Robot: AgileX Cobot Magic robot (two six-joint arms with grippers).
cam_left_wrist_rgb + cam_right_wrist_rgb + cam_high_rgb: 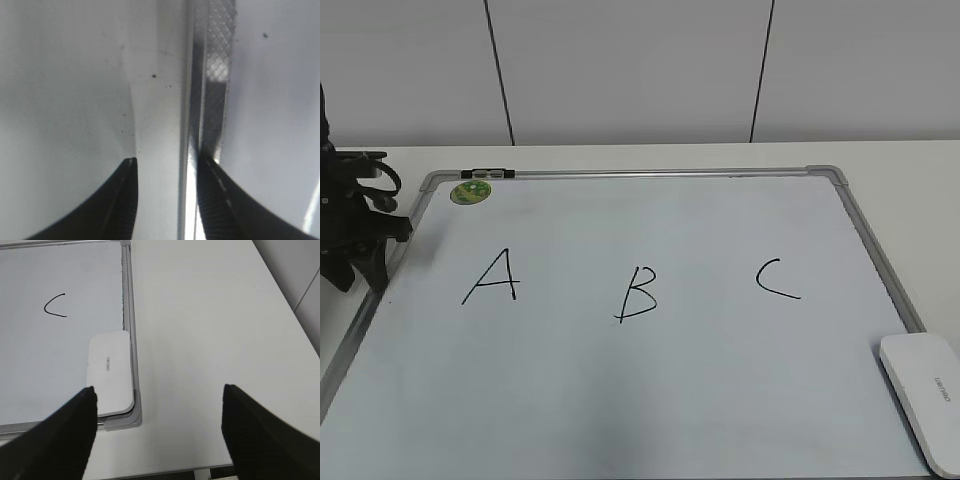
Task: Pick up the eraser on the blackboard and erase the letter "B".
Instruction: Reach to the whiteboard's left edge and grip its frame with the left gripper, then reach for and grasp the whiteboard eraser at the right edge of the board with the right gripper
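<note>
We work at a white table (920,170) set against a pale panelled wall (640,70), and the blackboard (650,400) lies flat across most of it. Nearest to us, at the board's near right corner, the eraser (923,392) rests lettering-up, with one long edge against the frame, probably parked there to keep the writing area free. Our right gripper (157,425) hangs above the bare table just beside that corner, its jaws spread wide and holding nothing; the eraser (110,372) sits just ahead of its left finger, so we judge the grasp is not yet begun. Farther in, across the middle of the board, the letter "B" (638,293) stands whole between the "A" (492,277) and the "C" (777,279), well apart from the eraser. Farthest, at the left edge near the green sticker (471,190), our left gripper (167,195) sits low over the frame rail, jaws parted and empty but closing on the rail, likely to hold the board steady.
</note>
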